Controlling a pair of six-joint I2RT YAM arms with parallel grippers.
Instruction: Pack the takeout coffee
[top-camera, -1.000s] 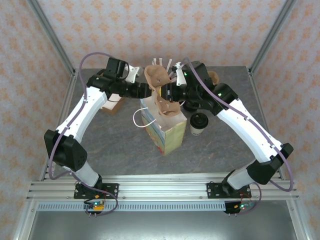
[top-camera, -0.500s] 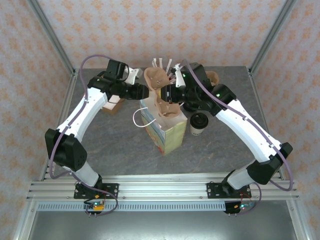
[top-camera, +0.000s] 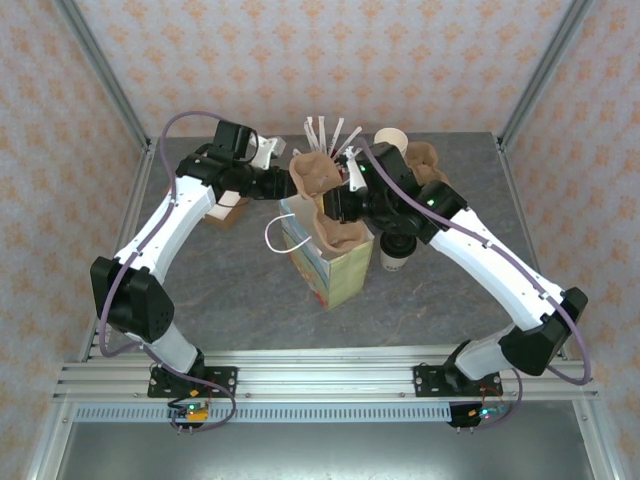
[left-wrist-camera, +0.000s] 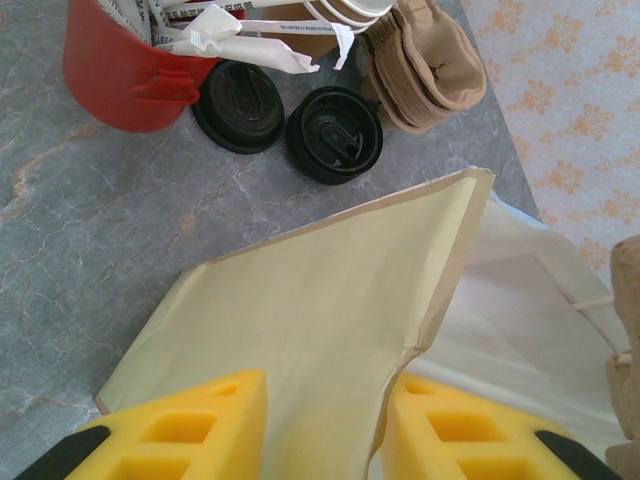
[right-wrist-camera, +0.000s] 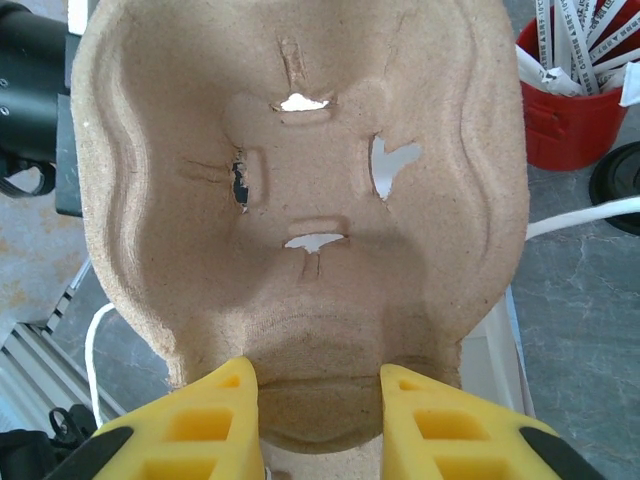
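Observation:
The takeout coffee, a cream cup with a black lid, stands right of the yellow paper bag, partly under my right arm. My right gripper is shut on the middle of a brown pulp cup carrier, held over the bag's open mouth. My left gripper is at the bag's far-left rim. The bag's wall lies between its yellow fingers, and the paper's edge is kinked against the right finger.
A red cup of straws, two black lids, a stack of pulp carriers and stacked cream cups stand behind the bag. A small box lies under the left arm.
The right arm has swung the carrier down and towards the bag's mouth, uncovering the straws and cups behind. The left gripper's jaws have narrowed at the bag's rim.

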